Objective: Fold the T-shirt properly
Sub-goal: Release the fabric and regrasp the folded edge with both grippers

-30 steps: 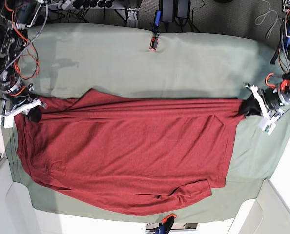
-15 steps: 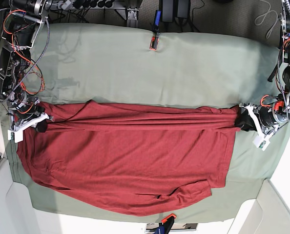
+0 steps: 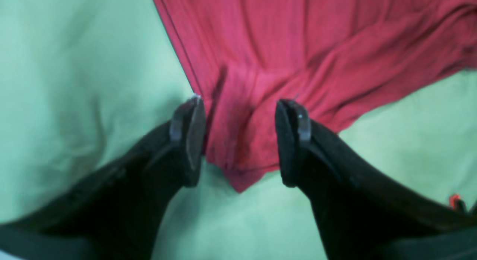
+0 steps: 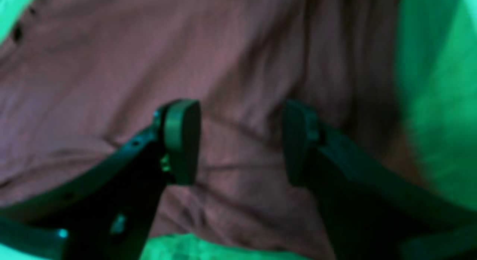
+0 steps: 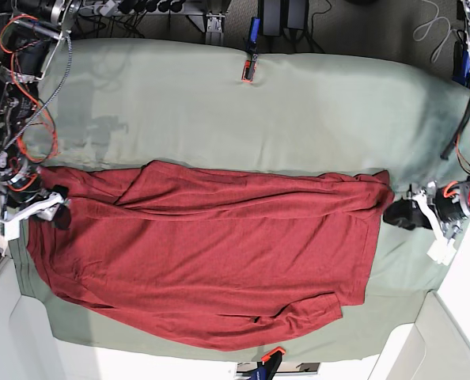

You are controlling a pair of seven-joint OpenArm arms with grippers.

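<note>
Now left pincer (image 3: pixel 240 140) spread, low over T-shirt (image 3: pixel 298 66) corner; right pincer (image 4: pixel 238 140) spread above cloth

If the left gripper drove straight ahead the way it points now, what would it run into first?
Most likely the T-shirt: its bunched corner lies between the open fingers of the left gripper, over the green table cover. Height above the cloth is unclear, so it might slide over it.

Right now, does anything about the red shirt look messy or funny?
Yes. The T-shirt isn't lying flat: its top edge is bunched into long wrinkles, and the corner by the left gripper is scrunched into a point. Both grippers' jaws are open; the right gripper hovers over rumpled cloth.
</note>
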